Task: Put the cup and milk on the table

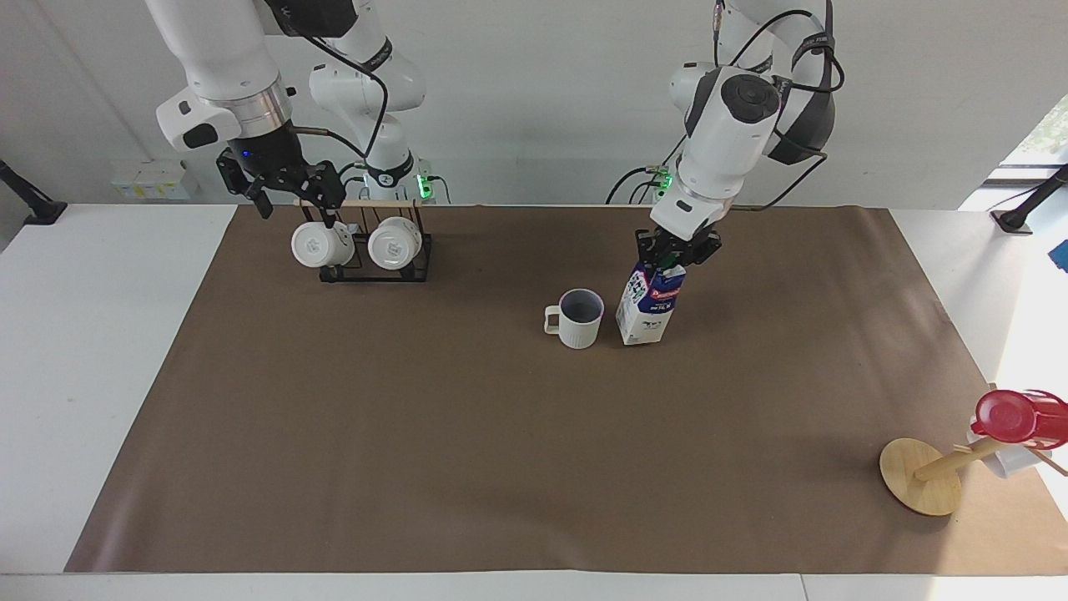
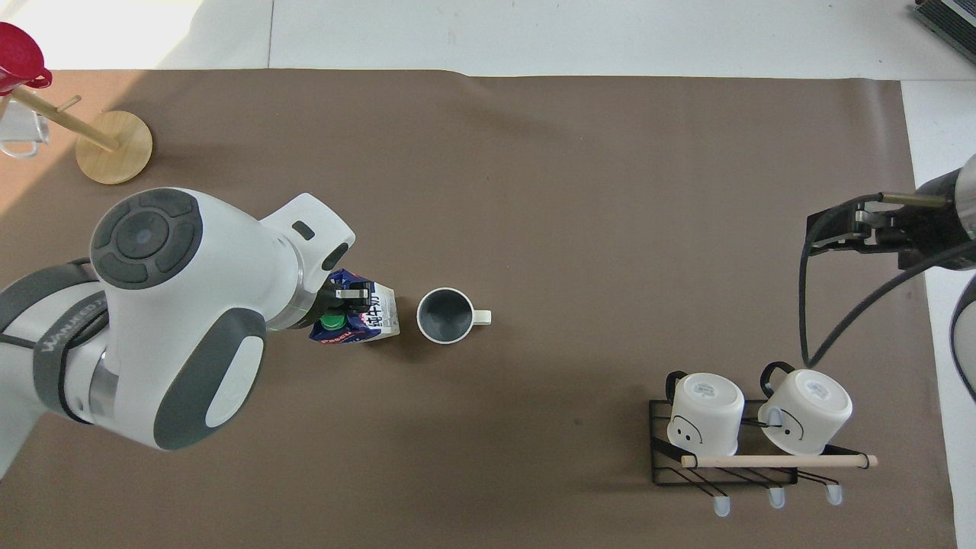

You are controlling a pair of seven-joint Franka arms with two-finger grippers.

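1. You see the right gripper [image 1: 281, 185] up in the air over the middle of the table's [image 1: 117, 275] depth toward the right arm's end, farther from the robots than the black wire rack [image 1: 377, 265]. Its fingers stand spread and hold nothing.
2. The rack sits near the table's robot-side edge and carries two smooth white mugs [image 1: 357, 244] lying on their sides, round bases turned away from the robots.
3. Look at the cup [image 1: 575, 318]: cream-white, ribbed, with a grey-blue inside. It stands upright on the brown sheet [image 1: 501, 451] near the table's middle, somewhat nearer the robots' edge. Its mouth faces up and its loop handle points toward the right arm's end of the table.
4. The milk [image 1: 647, 305] is a tall blue-and-white gable-top carton with a red name band, cow print and green cap. It stands just beside the cup, toward the left arm's end, base on the sheet. Its long axis is close to vertical, its top leaning slightly toward the left arm's end.
5. The left gripper [image 1: 675, 250] is clamped on the carton's top ridge.
6. At the corner farthest from the robots, toward the left arm's end, you have a wooden peg stand [image 1: 926, 476] standing upright, with a glossy red cup [image 1: 1011, 416] at its end.
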